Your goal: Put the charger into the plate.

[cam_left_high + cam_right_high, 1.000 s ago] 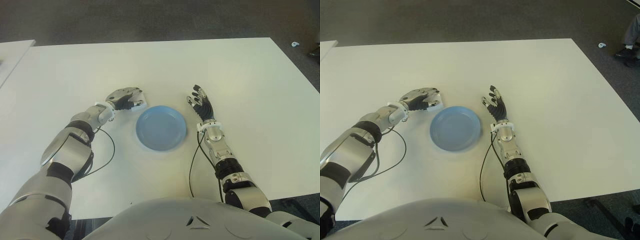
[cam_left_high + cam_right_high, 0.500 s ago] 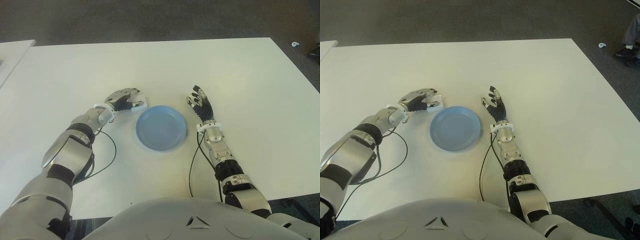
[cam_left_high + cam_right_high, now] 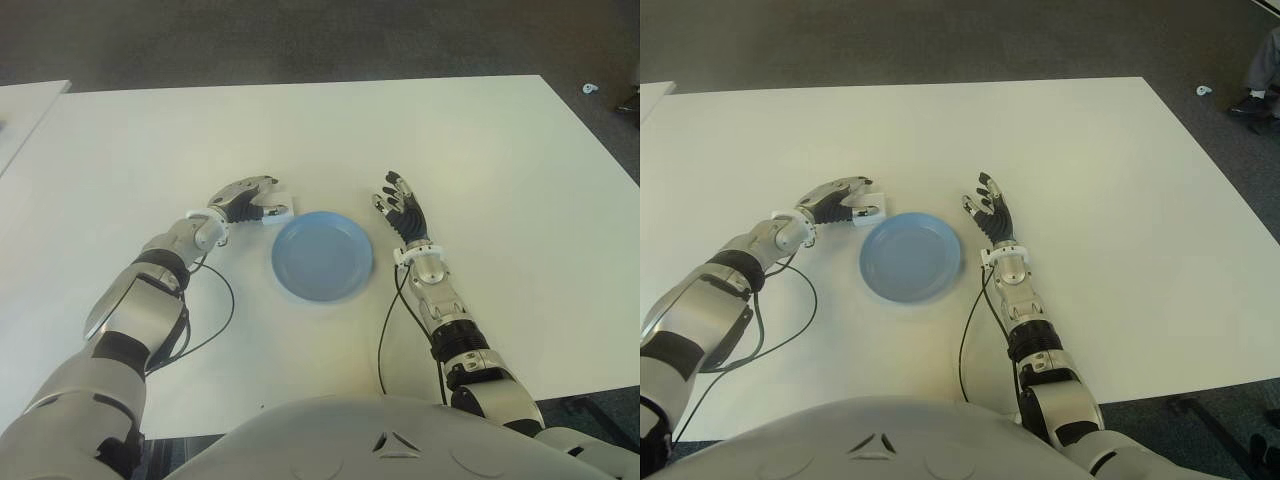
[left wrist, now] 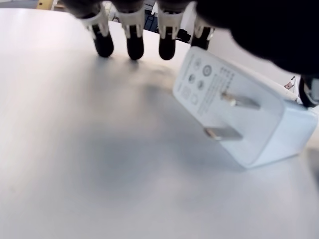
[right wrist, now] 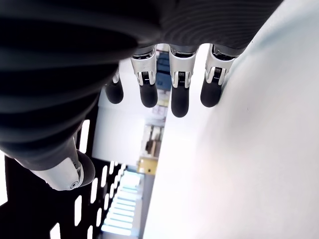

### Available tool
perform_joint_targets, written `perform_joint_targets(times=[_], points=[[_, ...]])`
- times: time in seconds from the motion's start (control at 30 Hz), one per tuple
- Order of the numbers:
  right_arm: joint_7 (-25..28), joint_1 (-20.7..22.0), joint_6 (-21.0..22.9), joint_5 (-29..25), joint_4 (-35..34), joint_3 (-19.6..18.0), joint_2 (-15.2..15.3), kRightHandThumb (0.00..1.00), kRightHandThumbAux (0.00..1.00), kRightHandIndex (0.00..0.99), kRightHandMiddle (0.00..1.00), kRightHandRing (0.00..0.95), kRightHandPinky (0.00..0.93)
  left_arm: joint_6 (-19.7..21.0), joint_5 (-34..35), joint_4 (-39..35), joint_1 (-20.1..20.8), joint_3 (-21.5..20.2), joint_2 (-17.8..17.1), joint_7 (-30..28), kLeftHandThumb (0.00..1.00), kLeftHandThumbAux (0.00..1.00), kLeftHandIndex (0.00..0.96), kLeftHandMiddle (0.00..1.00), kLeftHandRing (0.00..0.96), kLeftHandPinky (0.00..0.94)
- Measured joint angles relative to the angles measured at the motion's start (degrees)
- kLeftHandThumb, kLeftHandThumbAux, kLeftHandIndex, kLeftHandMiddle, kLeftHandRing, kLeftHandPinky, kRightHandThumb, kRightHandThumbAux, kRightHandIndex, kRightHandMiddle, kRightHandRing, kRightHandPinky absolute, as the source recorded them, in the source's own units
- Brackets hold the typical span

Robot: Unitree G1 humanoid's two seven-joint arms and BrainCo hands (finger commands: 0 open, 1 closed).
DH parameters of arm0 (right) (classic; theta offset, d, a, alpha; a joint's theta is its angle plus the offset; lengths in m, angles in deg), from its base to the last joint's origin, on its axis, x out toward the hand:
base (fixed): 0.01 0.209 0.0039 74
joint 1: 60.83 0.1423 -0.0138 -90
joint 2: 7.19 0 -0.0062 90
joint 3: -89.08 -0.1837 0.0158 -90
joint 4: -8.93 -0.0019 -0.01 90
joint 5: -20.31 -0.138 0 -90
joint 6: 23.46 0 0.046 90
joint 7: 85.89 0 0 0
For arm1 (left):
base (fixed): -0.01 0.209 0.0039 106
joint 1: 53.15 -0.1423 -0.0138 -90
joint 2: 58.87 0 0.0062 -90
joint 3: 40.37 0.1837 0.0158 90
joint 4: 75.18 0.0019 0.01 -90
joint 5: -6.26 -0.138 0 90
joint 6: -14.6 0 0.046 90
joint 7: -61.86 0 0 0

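Observation:
The white charger point(image 3: 278, 211) lies on the white table point(image 3: 480, 180), just off the upper left rim of the empty blue plate point(image 3: 323, 256). In the left wrist view the charger point(image 4: 239, 117) rests on the table with its two prongs showing. My left hand point(image 3: 247, 196) arches over it, with its fingertips point(image 4: 132, 45) past the charger and none of them closed on it. Right of the plate, my right hand point(image 3: 398, 205) shows with its fingers spread and nothing in it.
Black cables trail from both wrists across the table, one point(image 3: 218, 310) on the left and one point(image 3: 385, 335) on the right. A second white table point(image 3: 25, 110) shows at the far left. Dark floor lies beyond the far edge.
My left hand has drawn back slightly to the left, uncovering more of the charger. The charger has settled slightly nearer to me; the plate and my right hand have stayed put.

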Motion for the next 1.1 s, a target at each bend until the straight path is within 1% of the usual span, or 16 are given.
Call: perform_joint_targets(times=[0.17, 0.3, 0.37, 0.6, 0.8, 1.1], points=[[0.3, -0.1, 0.0, 0.0, -0.1, 0.1, 0.3, 0.127, 0.604, 0.049, 0.115, 0.132, 0.181, -0.3, 0.7, -0.1, -0.3, -1.0, 0.1, -0.1, 0.344, 0.263, 0.000, 0.000, 0.000, 0.000], [0.3, -0.2, 0.0, 0.0, -0.1, 0.1, 0.4, 0.132, 0.608, 0.052, 0.117, 0.136, 0.185, -2.2, 2.0, -1.0, -1.4, -2.5, 0.0, -0.5, 0.315, 0.263, 0.000, 0.000, 0.000, 0.000], [0.4, -0.2, 0.0, 0.0, -0.1, 0.1, 0.4, 0.134, 0.610, 0.053, 0.119, 0.138, 0.186, -2.5, 3.0, -1.3, -2.0, -3.4, -0.1, -1.0, 0.283, 0.262, 0.000, 0.000, 0.000, 0.000], [0.4, -0.1, 0.0, 0.0, -0.1, 0.1, 0.6, 0.135, 0.620, 0.055, 0.126, 0.148, 0.196, -1.7, 5.8, -1.6, -2.5, -6.2, -0.1, -2.7, 0.221, 0.263, 0.000, 0.000, 0.000, 0.000], [0.5, 0.0, -0.1, 0.0, 0.2, 0.2, 0.8, 0.139, 0.636, 0.058, 0.137, 0.161, 0.208, -1.4, 7.3, -2.3, -2.8, -8.0, -0.1, -3.3, 0.222, 0.250, 0.000, 0.000, 0.000, 0.000], [0.9, 0.1, -1.2, -0.1, 1.1, 0.2, 1.2, 0.147, 0.667, 0.059, 0.148, 0.176, 0.221, -1.4, 7.4, -3.3, -3.8, -8.9, -0.1, -3.4, 0.217, 0.236, 0.000, 0.000, 0.000, 0.000]])
